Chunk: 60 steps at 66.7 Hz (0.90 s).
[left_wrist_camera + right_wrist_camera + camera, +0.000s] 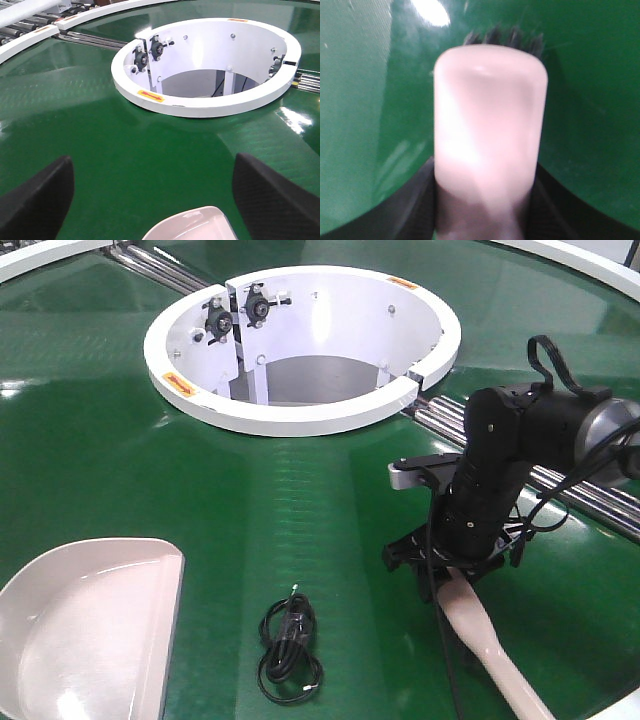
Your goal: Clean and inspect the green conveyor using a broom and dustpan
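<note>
On the green conveyor (330,490), near its close edge, my right end effector (450,562) is clamped on the broom (490,640); the right wrist view shows dark pads pressed to both sides of the pale body, with dark bristles at its far end meeting the belt. In the front view the broom's long axis runs from my jaws down toward the near right edge; which end that is I cannot tell for sure. My right arm reaches in from the right, its forearm angled steeply down and the wrist low over the belt.

A coiled black cable (290,650) lies on the belt to the left of that end effector, well apart from it; the dustpan (90,630) rests flat further left, its straight front edge facing the cable, so the cable sits between brush and scoop. The right arm is the nearer one to the cable; I judge the coming stroke must run leftward, across the broom's axis, toward that open edge.

My left end effector (150,165) hangs with its fingers spread wide, holding nothing; the dustpan's rim shows just below and between them, while the white ring (300,415) stands beyond.
</note>
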Motion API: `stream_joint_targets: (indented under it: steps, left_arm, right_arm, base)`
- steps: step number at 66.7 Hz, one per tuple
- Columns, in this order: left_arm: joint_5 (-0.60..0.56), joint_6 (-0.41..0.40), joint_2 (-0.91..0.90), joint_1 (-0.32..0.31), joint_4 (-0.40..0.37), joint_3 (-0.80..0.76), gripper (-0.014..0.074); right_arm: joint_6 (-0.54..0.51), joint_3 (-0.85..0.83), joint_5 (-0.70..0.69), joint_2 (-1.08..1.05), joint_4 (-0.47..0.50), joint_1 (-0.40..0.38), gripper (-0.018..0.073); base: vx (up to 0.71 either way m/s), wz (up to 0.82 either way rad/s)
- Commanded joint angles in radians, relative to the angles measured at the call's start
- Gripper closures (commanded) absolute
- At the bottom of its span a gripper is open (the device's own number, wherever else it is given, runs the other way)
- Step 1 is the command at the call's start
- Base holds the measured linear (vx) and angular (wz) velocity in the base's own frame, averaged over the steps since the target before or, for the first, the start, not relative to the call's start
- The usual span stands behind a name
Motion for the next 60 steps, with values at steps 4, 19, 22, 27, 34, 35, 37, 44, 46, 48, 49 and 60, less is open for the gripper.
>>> stream_joint_targets:
  steps: [4,19,22,27,34,35,37,44,46,48,49,60]
  left_arm:
    - [-0.068,0.000,0.000,-0.006,-0.017,-0.035,0.0004]
    - [-0.063,0.136,0.000,-0.006,0.081,-0.035,0.0006]
    - [-0.053,0.217,0.000,-0.006,0.139,-0.035,0.0006]
    - [-0.010,0.415,0.000,-0.006,0.264,-0.035,0.0006]
    - [0.057,0.696,0.000,-0.006,0.417,-0.035,0.0007]
    - [0.062,0.728,0.000,-0.006,0.434,-0.035,0.0007]
    - [0.067,0.797,0.000,-0.006,0.468,-0.035,0.0007]
    - [0.057,0.924,0.000,-0.006,0.593,-0.035,0.0007]
    - [0.047,0.943,0.000,-0.006,0.623,-0.035,0.0007]
    - [0.036,0.948,0.000,-0.006,0.651,-0.035,0.0007]
    - [0.029,0.948,0.000,-0.006,0.673,-0.035,0.0007]
    - [0.012,0.946,-0.001,-0.006,0.735,-0.035,0.0007]
  right_arm:
    - [0.000,-0.027,0.024,-0.053,0.001,-0.001,0.0565]
    - [0.000,-0.027,0.024,-0.053,0.001,-0.001,0.0565]
    - [0.000,-0.027,0.024,-0.053,0.001,-0.001,0.0565]
    - [0.000,-0.027,0.024,-0.053,0.001,-0.001,0.0565]
    - [0.000,-0.027,0.024,-0.053,0.001,-0.001,0.0564]
    - [0.000,-0.027,0.024,-0.053,0.001,-0.001,0.0564]
    - [0.000,-0.027,0.024,-0.053,0.001,-0.001,0.0564]
    - [0.000,-0.027,0.025,-0.053,0.001,-0.001,0.0564]
    - [0.000,-0.027,0.025,-0.053,0.001,-0.001,0.0564]
    - [0.000,-0.027,0.025,-0.053,0.001,-0.001,0.0564]
    - [0.000,-0.027,0.025,-0.053,0.001,-0.001,0.0564]
    - [0.000,-0.027,0.025,-0.053,0.001,-0.001,0.0564]
  base:
    - [0.00,0.00]
    - [0.00,0.00]
    - [0.00,0.00]
    - [0.00,0.00]
    - [0.00,0.00]
    - [0.00,0.00]
    - [0.00,0.00]
    - [0.00,0.00]
    - [0.00,0.00]
    - [0.00,0.00]
    - [0.00,0.00]
    - [0.00,0.00]
